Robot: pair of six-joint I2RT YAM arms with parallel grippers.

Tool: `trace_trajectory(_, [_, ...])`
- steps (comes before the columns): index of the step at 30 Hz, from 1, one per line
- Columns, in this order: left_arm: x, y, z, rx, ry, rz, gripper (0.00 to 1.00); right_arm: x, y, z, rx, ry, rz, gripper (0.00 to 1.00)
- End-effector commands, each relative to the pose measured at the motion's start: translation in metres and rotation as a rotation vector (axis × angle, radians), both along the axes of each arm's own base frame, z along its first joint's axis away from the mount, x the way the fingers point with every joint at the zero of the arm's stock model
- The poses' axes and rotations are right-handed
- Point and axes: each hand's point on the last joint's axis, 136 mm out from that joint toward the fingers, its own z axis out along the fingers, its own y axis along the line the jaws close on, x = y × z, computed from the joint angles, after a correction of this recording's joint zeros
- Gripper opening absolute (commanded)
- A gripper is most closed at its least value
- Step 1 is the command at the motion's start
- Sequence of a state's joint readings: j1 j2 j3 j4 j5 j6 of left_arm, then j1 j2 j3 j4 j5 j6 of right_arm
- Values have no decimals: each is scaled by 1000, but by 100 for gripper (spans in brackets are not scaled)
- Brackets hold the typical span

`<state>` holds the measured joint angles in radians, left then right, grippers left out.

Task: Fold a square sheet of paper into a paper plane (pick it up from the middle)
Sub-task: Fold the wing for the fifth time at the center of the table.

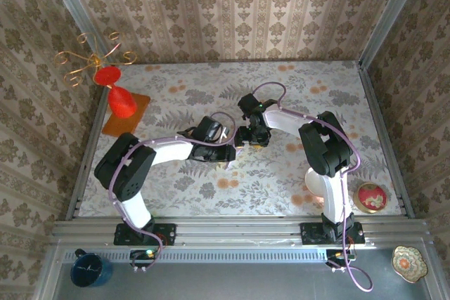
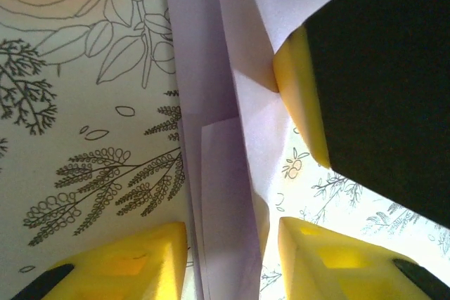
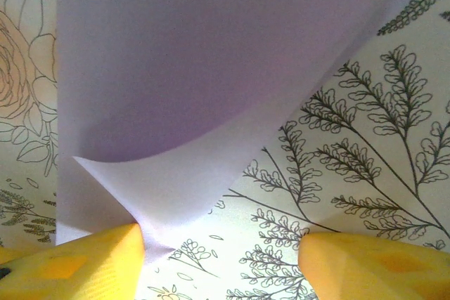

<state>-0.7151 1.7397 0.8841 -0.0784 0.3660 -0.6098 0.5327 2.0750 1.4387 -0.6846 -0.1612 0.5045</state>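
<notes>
The pale lilac sheet of paper (image 2: 225, 194) lies on the flowered tablecloth, folded into a long narrow strip of several layers with creased flaps. In the left wrist view it runs between the yellow fingers of my left gripper (image 2: 232, 265), which stand open, with a gap showing on the right side. A yellow finger of the right gripper (image 2: 299, 103) presses on a flap there. In the right wrist view a curled lilac flap (image 3: 211, 89) rises ahead. My right gripper (image 3: 221, 265) is open, its left finger (image 3: 84, 261) touching the paper's edge. Both grippers (image 1: 239, 142) meet at mid-table.
A red cone vase (image 1: 119, 100) stands on an orange mat (image 1: 137, 114) at the back left, with a gold wire ornament (image 1: 91, 61) above it. A red round dish (image 1: 370, 197) sits at the near right. Wallpapered walls close in three sides.
</notes>
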Motion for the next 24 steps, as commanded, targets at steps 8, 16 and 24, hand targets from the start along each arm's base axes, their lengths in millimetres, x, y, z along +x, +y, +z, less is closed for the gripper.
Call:
trace_trajectory(8, [-11, 4, -23, 74, 49, -20, 23, -18, -36, -87, -174, 89, -8, 68])
trace_trajectory(16, [-10, 7, -27, 48, 74, 3, 18, -17, -33, -86, -153, 90, -8, 68])
trace_trajectory(24, [-13, 12, -35, 78, 93, 10, 16, -9, -20, -62, -59, 64, -12, 68])
